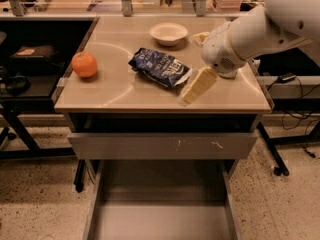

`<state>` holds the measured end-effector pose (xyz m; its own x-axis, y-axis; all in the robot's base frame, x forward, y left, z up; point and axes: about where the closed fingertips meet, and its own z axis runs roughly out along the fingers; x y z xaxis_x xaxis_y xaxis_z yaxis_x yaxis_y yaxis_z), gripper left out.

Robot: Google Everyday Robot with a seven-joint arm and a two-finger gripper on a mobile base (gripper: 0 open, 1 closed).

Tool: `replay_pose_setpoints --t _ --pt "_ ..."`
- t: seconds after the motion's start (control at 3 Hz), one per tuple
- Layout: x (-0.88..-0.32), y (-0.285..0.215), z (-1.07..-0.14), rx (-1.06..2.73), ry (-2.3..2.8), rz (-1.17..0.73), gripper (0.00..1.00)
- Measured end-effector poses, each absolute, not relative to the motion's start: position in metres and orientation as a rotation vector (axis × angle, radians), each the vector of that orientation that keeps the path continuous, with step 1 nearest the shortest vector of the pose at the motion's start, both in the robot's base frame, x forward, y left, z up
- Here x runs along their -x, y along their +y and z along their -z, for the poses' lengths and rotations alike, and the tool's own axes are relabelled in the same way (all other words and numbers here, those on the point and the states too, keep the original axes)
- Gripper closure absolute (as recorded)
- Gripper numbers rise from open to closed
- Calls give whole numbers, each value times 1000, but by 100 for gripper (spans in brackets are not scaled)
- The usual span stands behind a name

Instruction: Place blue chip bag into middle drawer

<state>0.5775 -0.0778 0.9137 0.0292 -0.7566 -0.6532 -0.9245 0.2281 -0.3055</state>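
The blue chip bag (160, 67) lies flat on the tan table top (120, 91), near its middle, with its silvery end toward the right. My gripper (187, 98) hangs from the white arm (250, 34) just right of the bag's silvery end, tilted down and left, close above the table's front edge. It holds nothing that I can see. The middle drawer (160, 221) is pulled out below the table, wide and grey with a bare floor.
An orange (84, 64) sits at the table's left edge. A white bowl (168, 33) stands at the back behind the bag. A closed grey drawer front (162, 145) with white scratch marks is above the open drawer. Black side tables stand on both sides.
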Motion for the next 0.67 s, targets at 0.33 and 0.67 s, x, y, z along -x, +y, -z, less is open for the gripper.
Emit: replay_pose_setpoints --t 0.33,0.67 --pt "-612 -59 -904 1452 1707 -379 0" --pt "-636 -47 -896 1392 1699 -440 0"
